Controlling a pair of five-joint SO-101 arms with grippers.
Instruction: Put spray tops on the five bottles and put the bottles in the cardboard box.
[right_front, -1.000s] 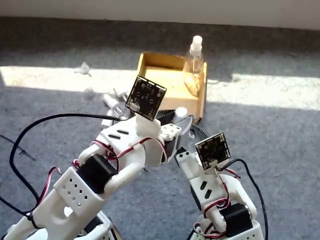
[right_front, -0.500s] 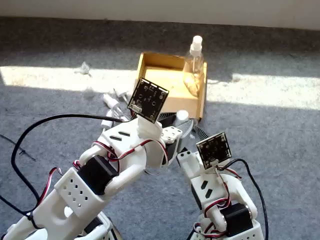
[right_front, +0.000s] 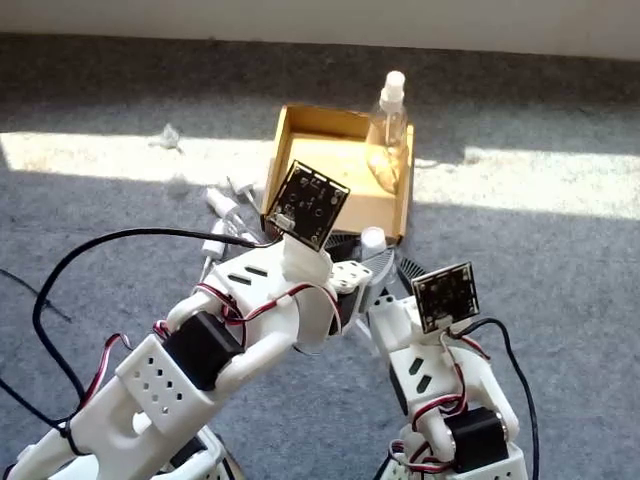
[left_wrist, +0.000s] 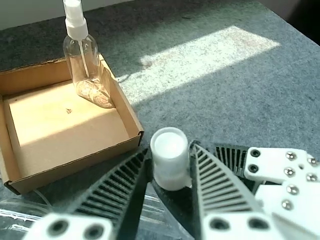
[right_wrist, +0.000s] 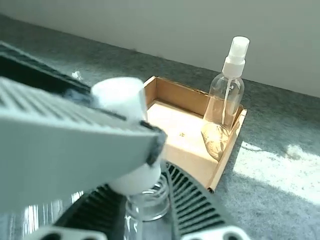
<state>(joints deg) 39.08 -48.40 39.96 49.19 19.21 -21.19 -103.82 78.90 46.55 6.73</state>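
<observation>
Left end effector (left_wrist: 169, 154) pinching the spray top (left_wrist: 170, 162) upright, directly above the bottle (right_wrist: 151, 199) the right end effector (right_wrist: 144, 207) grips.

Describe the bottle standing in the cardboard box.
The bottle is clear, plastic by its look, with a white spray top fitted and a thin dip tube running down inside. It stands roughly upright in a corner of the cardboard box, against the walls there. Nothing else touches it.
</observation>
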